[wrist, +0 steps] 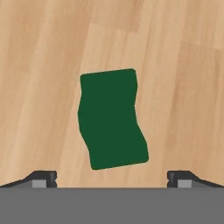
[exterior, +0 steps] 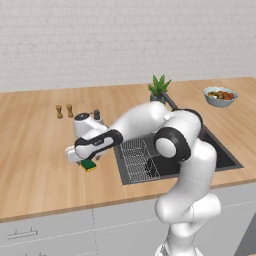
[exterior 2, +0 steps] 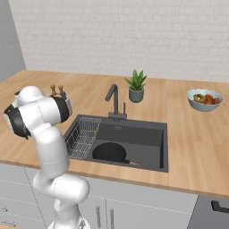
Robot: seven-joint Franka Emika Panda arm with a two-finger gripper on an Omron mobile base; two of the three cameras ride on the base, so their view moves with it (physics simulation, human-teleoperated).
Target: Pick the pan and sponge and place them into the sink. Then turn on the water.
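Note:
The sponge (exterior: 89, 165), green on top over yellow, lies flat on the wooden counter left of the sink (exterior: 223, 156). My gripper (exterior: 86, 159) hangs just above it, pointing straight down. In the hand view the sponge (wrist: 111, 118) sits centred ahead of the open gripper (wrist: 112, 179), whose fingertips (wrist: 43, 178) stand wide on either side without touching it. The black pan (exterior 2: 108, 152) rests on the floor of the dark sink (exterior 2: 138, 133), beside the wire dish rack (exterior 2: 82, 136).
A dark faucet (exterior 2: 114, 101) stands behind the basin. A potted plant (exterior 2: 136, 87) and a bowl of fruit (exterior 2: 205, 99) sit at the back right. Two small shakers (exterior: 64, 111) stand at the back left, and a soap bottle (exterior: 96, 115) is behind my hand.

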